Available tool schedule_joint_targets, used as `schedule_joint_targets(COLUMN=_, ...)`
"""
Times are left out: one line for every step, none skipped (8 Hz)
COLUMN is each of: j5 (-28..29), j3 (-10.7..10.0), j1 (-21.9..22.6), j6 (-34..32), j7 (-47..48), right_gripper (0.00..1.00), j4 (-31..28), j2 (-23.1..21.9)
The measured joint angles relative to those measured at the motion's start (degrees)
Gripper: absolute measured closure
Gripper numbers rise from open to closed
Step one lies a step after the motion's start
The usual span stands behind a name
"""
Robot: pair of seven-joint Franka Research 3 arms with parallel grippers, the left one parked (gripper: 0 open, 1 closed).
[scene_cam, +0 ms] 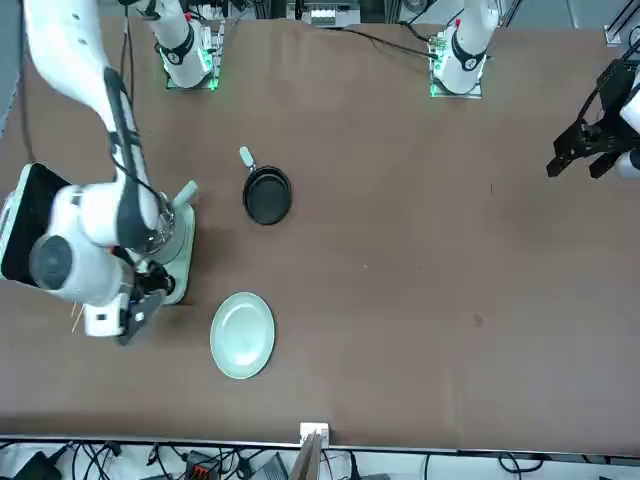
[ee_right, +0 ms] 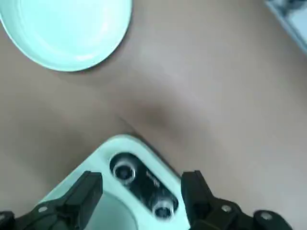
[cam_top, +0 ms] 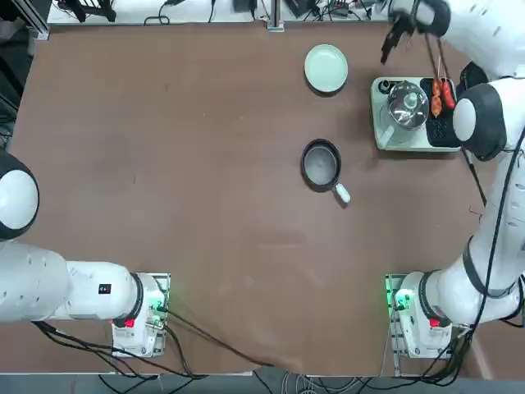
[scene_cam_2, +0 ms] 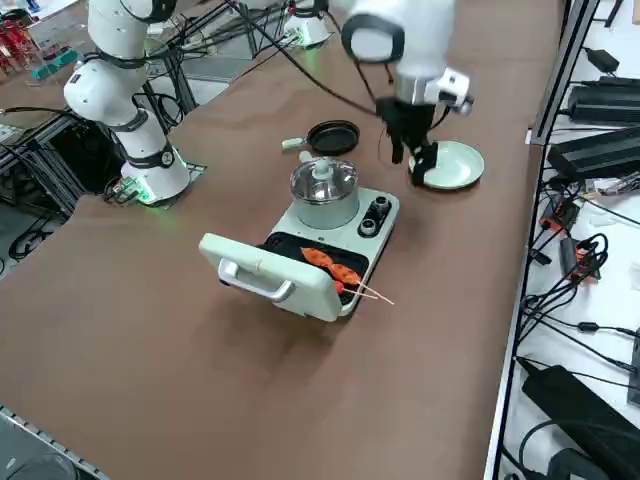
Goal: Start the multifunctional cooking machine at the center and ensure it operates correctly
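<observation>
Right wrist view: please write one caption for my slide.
Open right gripper above the cooking machine's two knobs, plate beyond.

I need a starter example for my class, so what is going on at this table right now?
The right arm is working at the multifunctional cooking machine, whose lid is open, with skewered food on its grill plate. The right gripper hangs above the machine's two control knobs, jaws open and holding nothing. A frying pan and a pale green plate sit untouched nearby.

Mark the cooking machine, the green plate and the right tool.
cooking machine (scene_cam_2: 330,265), right side view, pale green body beside the grill plate.
green plate (cam_top: 326,67), top view, plate centre.
right tool (ee_right: 141,189), wrist view, midway between its open fingertips, above the knobs.
</observation>
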Motion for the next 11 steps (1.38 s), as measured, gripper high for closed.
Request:
schedule_joint_targets(j5=0.05, j3=-0.05, j1=-1.21, j6=-4.32, j7=3.24, right_gripper=0.00, j4=3.43, j2=-0.67)
schedule_joint_targets(j5=0.24, j3=-0.09, j1=-2.39, j6=-6.34, j7=6.43, right_gripper=0.00, j4=5.27, j2=-1.69)
schedule_joint_targets(j5=0.40, j3=-0.10, j1=-3.21, j6=-8.25, j7=11.06, right_gripper=0.00, j4=6.16, j2=-3.49)
schedule_joint_targets(j5=0.41, j3=-0.11, j1=-3.47, j6=-11.50, j7=17.10, right_gripper=0.00, j4=6.31, j2=-6.00)
schedule_joint_targets(j5=0.41, j3=-0.08, j1=-3.46, j6=-14.21, j7=23.39, right_gripper=0.00, j4=6.01, j2=-8.79)
schedule_joint_targets(j5=0.41, j3=-0.08, j1=-3.47, j6=-15.46, j7=29.08, right_gripper=0.00, j4=4.54, j2=-12.01)
schedule_joint_targets(j5=0.41, j3=-0.09, j1=-3.50, j6=-15.75, j7=33.44, right_gripper=0.00, j4=1.92, j2=-15.60)
schedule_joint_targets(j5=0.39, j3=-0.12, j1=-3.62, j6=-15.79, j7=36.20, right_gripper=0.00, j4=-1.09, j2=-19.28)
schedule_joint_targets(j5=0.39, j3=-0.22, j1=-3.93, j6=-15.78, j7=37.50, right_gripper=0.00, j4=-4.46, j2=-23.11)
schedule_joint_targets(j5=0.37, j3=-0.34, j1=-4.38, j6=-15.41, j7=38.08, right_gripper=0.00, j4=-8.53, j2=-27.12)
schedule_joint_targets(j5=0.36, j3=-0.54, j1=-4.89, j6=-13.96, j7=38.28, right_gripper=0.00, j4=-13.72, j2=-31.52)
